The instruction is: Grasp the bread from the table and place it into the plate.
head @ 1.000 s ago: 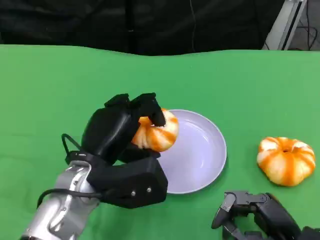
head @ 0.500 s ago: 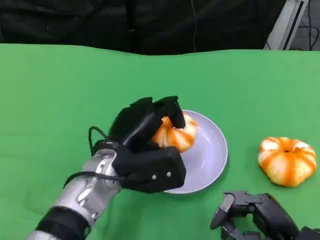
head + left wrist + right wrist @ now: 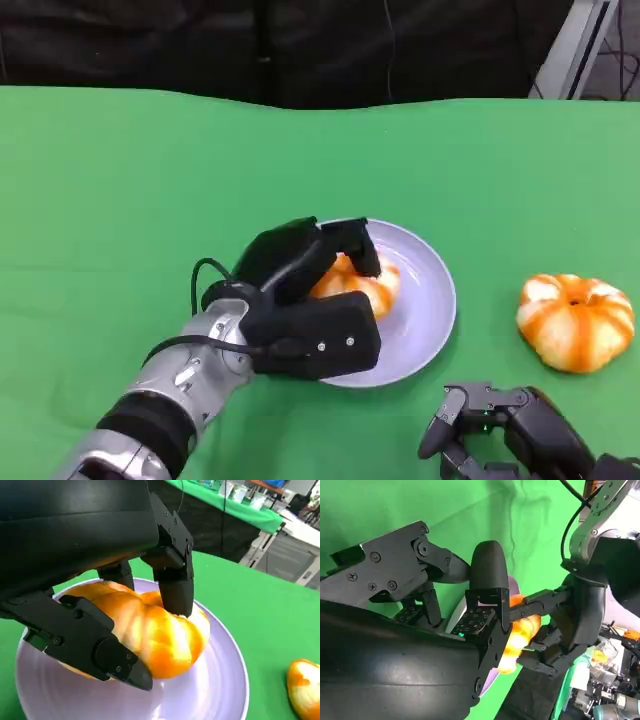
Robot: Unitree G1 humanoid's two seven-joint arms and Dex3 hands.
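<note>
The bread [image 3: 362, 286] is in my left hand [image 3: 300, 300], my fingers [image 3: 172, 575] wrapped over its top and my thumb under its near side, so it sits clamped in my grasp. From my wrist I see it low over the pale plate [image 3: 220, 685], inside the rim; its underside looks to be touching or nearly touching the plate's floor, but I cannot tell which, because my own thumb hides that edge. From above, the bread lies over the half of the plate [image 3: 425, 310] nearest my palm, with bare plate beyond my fingertips.

By my reckoning the carrying is done: the bread is off the table and within the plate. What is left is to let go, spreading my fingers so the bread settles, then lifting my hand clear without dragging it along. It is round and lobed, so I judge it could roll a little toward the rim when freed.

A second bread [image 3: 575, 322] lies on the green table [image 3: 120, 200], well beyond the plate's far side from my palm, closer to my right hand [image 3: 500, 425]. That hand rests low near the table's near edge, fingers closed, holding nothing.
</note>
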